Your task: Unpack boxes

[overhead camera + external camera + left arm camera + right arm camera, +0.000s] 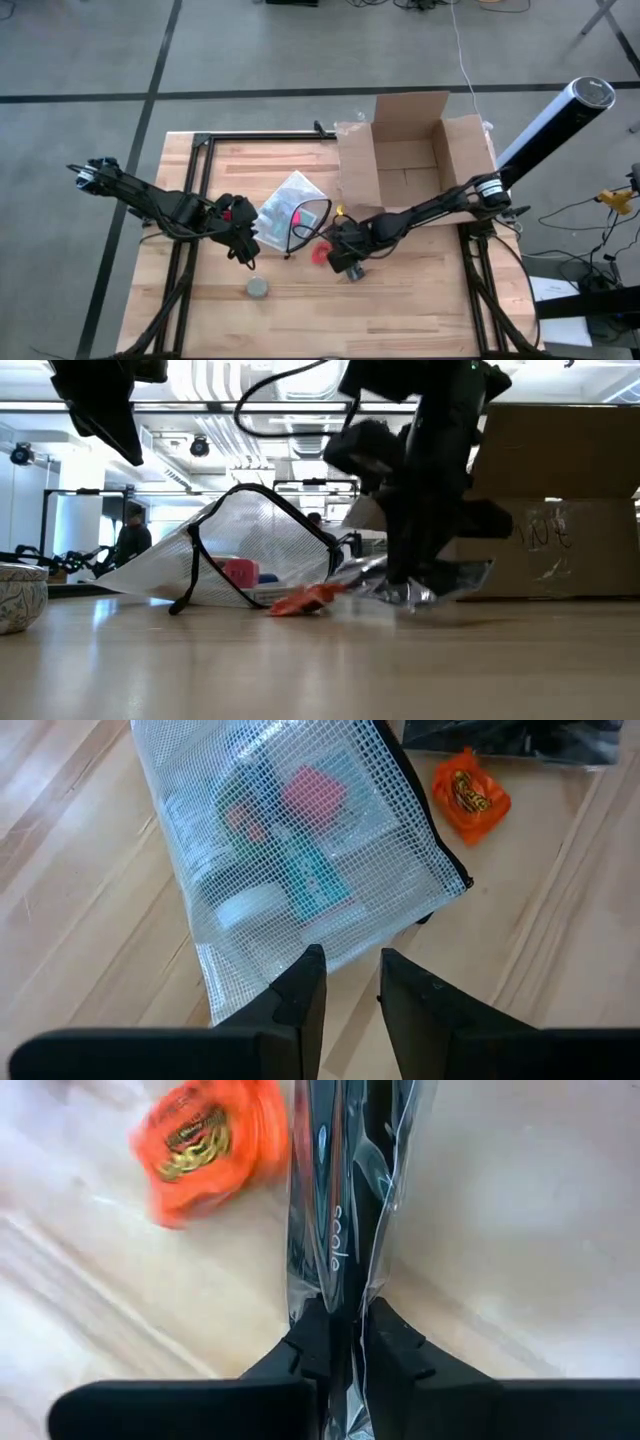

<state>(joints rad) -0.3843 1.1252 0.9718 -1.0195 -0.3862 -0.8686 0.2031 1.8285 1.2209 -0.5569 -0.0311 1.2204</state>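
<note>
The brown cardboard box (410,150) (560,510) stands open at the table's far right, flaps spread. A translucent mesh zip pouch (290,205) (250,550) (300,850) lies mid-table with small items inside. An orange wrapped sweet (320,256) (470,795) (205,1140) rests beside it. My left gripper (247,255) (352,985) hovers open above the pouch's near edge, touching nothing. My right gripper (347,262) (345,1330) (415,575) is just right of the sweet, shut on a black thing in a clear plastic bag (335,1190). My right gripper pinches the bagged black thing between its two fingers (395,1345), at the end nearest the wrist (340,1295). The fingers lie along its length and come from above. The crinkled plastic (435,590) hangs below them down to about table height; whether it rests there I cannot tell.
A small round tin (258,288) (15,595) sits near the front edge, below the left gripper. Black frame rails (200,160) run along the table's left and far sides. Bare wood shows along the near edge (400,320).
</note>
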